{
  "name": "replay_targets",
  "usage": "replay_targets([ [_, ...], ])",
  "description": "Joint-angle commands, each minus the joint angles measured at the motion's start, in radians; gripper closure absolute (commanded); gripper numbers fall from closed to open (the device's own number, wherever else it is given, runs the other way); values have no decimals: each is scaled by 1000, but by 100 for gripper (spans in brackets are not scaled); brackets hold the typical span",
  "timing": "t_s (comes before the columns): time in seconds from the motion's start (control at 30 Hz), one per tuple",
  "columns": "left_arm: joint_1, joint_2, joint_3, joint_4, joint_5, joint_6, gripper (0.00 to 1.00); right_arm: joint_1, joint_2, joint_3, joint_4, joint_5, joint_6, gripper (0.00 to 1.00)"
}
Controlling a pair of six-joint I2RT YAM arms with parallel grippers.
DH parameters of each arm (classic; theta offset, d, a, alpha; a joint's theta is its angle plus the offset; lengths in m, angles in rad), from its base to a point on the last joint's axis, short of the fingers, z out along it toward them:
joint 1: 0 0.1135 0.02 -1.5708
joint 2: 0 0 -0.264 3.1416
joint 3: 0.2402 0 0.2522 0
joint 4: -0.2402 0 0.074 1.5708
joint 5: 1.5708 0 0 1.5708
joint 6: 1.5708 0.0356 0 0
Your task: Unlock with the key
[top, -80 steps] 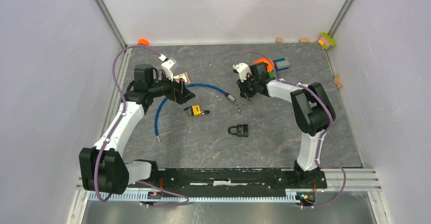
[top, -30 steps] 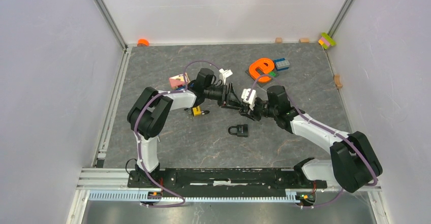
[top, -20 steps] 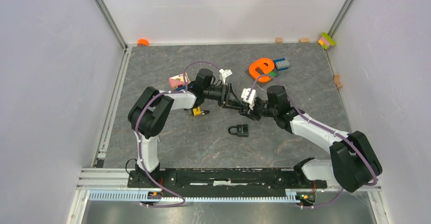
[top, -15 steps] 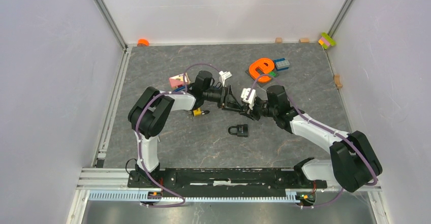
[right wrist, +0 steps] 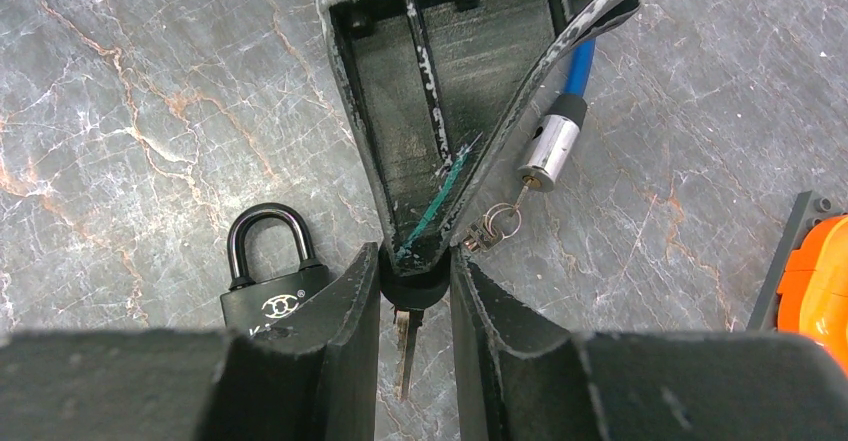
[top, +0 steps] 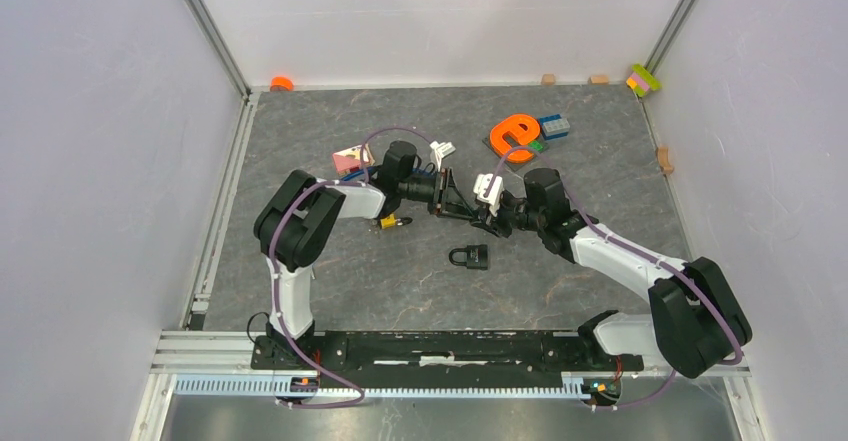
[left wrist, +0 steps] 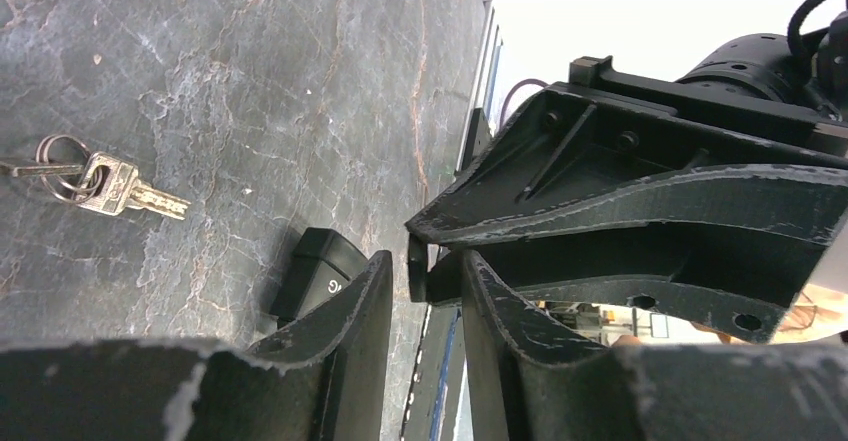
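The key has a black head and a metal blade that points down toward the table. My right gripper is shut on the head by its edges. My left gripper meets it from the other side, its jaws narrowed around the head, which shows edge-on. A slit still shows beside the left finger, so the left gripper is open. Both grippers meet at mid-table, left and right. The black padlock lies shut on the table just below them.
A yellow padlock lies left of the grippers. A bunch of keys on a ring lies on the table. A blue cable lock's silver end lies close behind, with a small key ring. An orange letter and blocks sit further back.
Since a second ago, the left jaws have narrowed around the key head. Both arms have stayed almost still at mid-table and the right grip is unchanged.
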Motion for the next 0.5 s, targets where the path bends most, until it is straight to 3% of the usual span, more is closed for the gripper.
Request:
replay_targets([
  [0.0,3,32,25,43,37,-45,63,2,2,15,43,-17,12,80],
  [0.47,-4,55,48,64,47,-86,72,4,20,23,39,-6,20,80],
])
